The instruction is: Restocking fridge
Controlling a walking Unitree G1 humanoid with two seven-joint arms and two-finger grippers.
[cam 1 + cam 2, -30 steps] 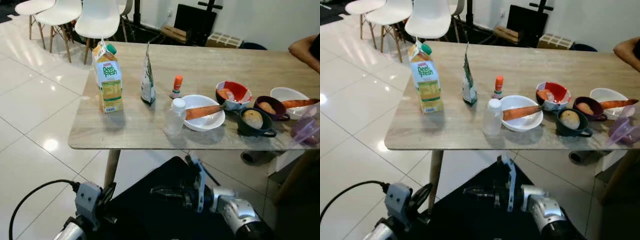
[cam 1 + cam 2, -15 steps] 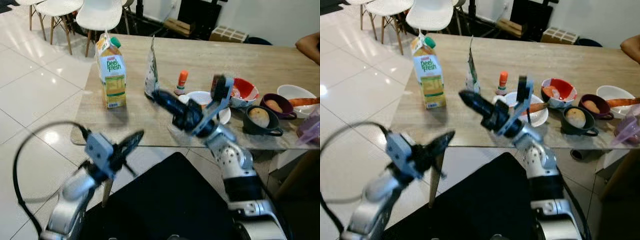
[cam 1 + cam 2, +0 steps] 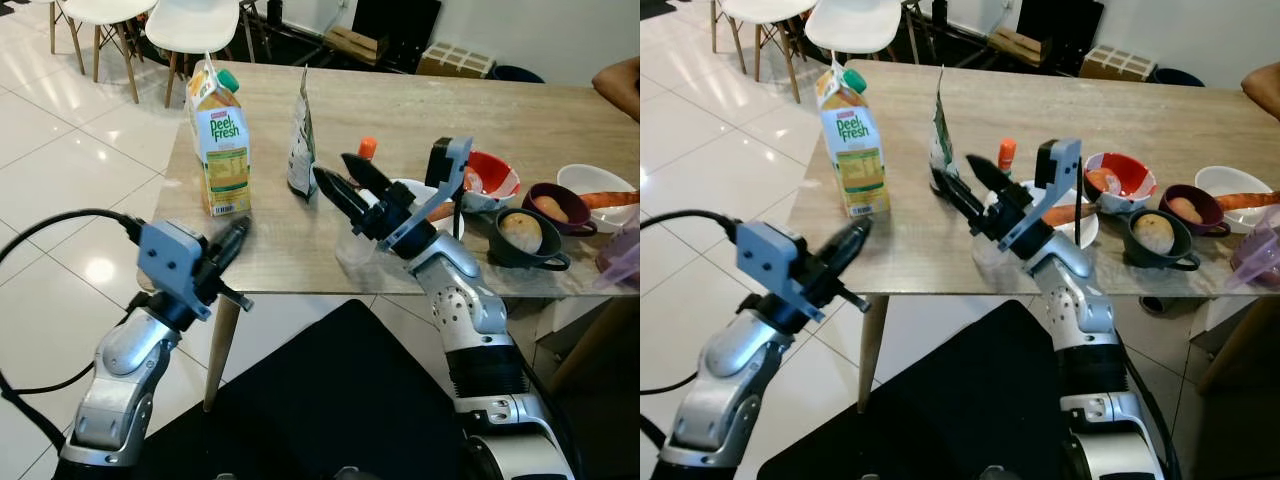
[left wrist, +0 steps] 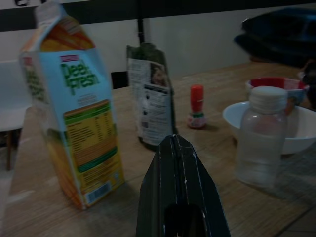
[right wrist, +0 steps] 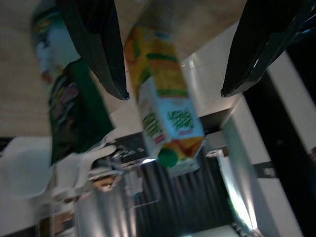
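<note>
A yellow and green juice carton [image 3: 221, 140] stands upright at the table's near left, with a dark green pouch [image 3: 300, 150] to its right. My right gripper [image 3: 335, 170] is open above the table and points at the pouch and carton; in the right wrist view the carton [image 5: 163, 108] lies between its fingers [image 5: 96, 44] but well beyond them. It partly hides a clear plastic bottle [image 4: 261, 138]. My left gripper [image 3: 238, 228] is shut and empty, at the table's front edge just below the carton. A small red-capped bottle [image 3: 366, 150] stands behind.
The wooden table [image 3: 400, 110] carries a white bowl [image 4: 296, 128] with a carrot, a red bowl [image 3: 490, 180], a dark cup with a potato [image 3: 525, 235], a purple bowl [image 3: 553, 208] and another white bowl [image 3: 595, 190]. A person's arm [image 3: 615, 85] rests at the far right. White chairs [image 3: 190, 30] stand behind.
Both arms have risen from below the table. The right gripper now reaches over the table, open towards the pouch. The left gripper has come up to the table's edge by the carton.
</note>
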